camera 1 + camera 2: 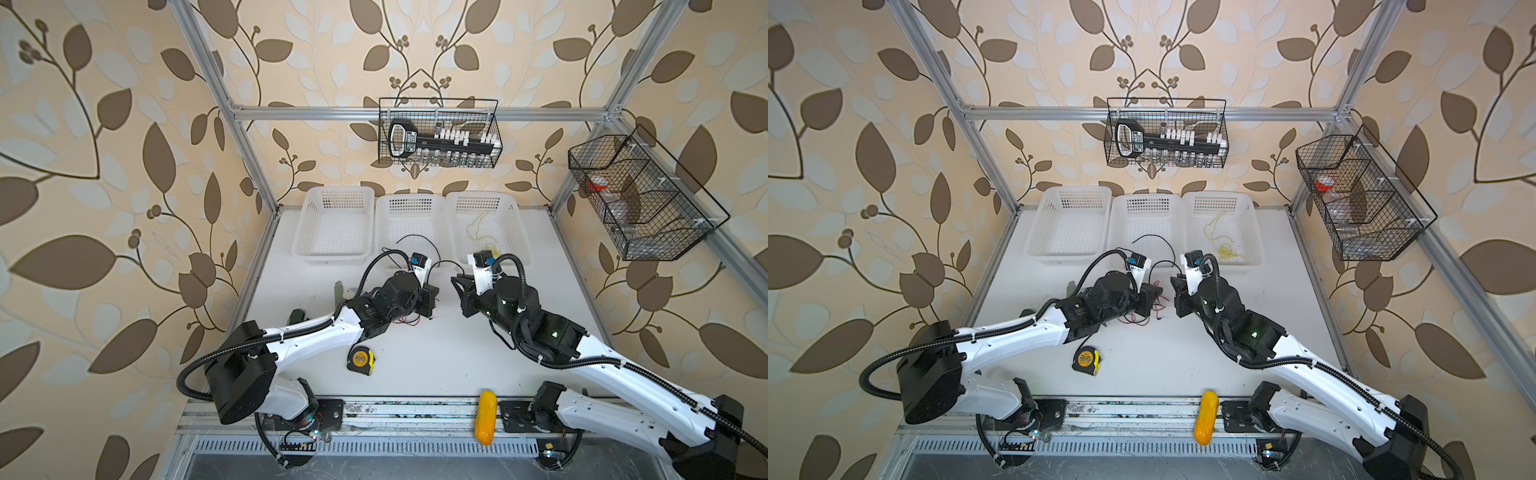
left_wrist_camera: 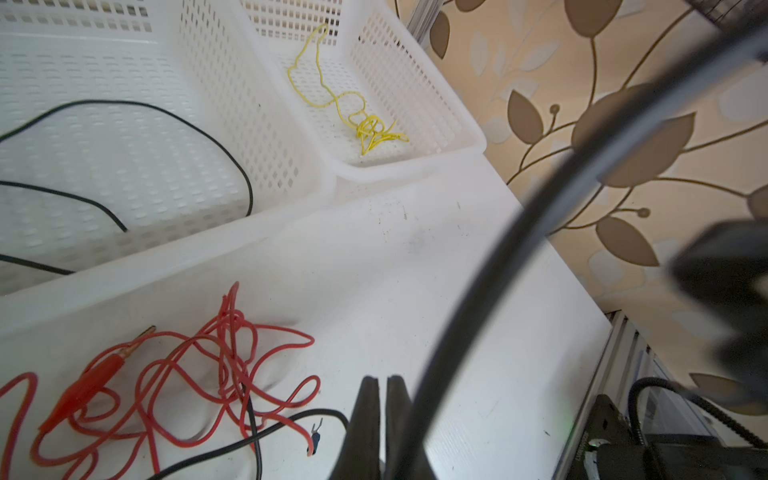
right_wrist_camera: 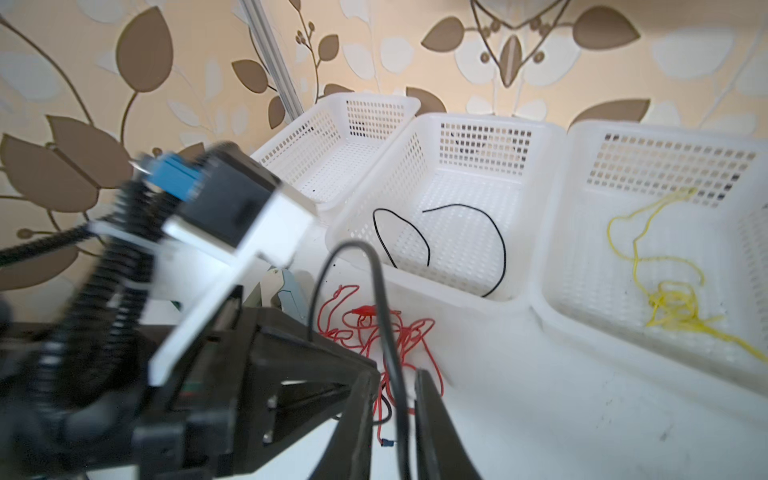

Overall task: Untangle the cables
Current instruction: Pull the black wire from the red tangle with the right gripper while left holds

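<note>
I see the left end effector (image 2: 382, 380) with its two black fingers pressed together, clamped on the thin black cable (image 3: 382, 309). From there the cable arches up and runs through the narrow gap of the right end effector (image 3: 395, 374), whose fingers stand slightly apart. I cannot tell whether either finger touches it. The two end effectors point toward each other, close together, low over the white counter (image 2: 457, 291).

Past them the black cable loops on into the middle white perforated plastic basket (image 3: 436, 291), just ahead of both. The tangle of thin red cables (image 2: 230, 332), with a red clip end (image 2: 93, 380), lies on the counter beneath and beside the left end effector, between it and that basket. A thin yellow cable (image 2: 370, 129) sits bunched in the neighbouring white basket (image 2: 395, 170), ahead of the right end effector and well apart from the red tangle.
</note>
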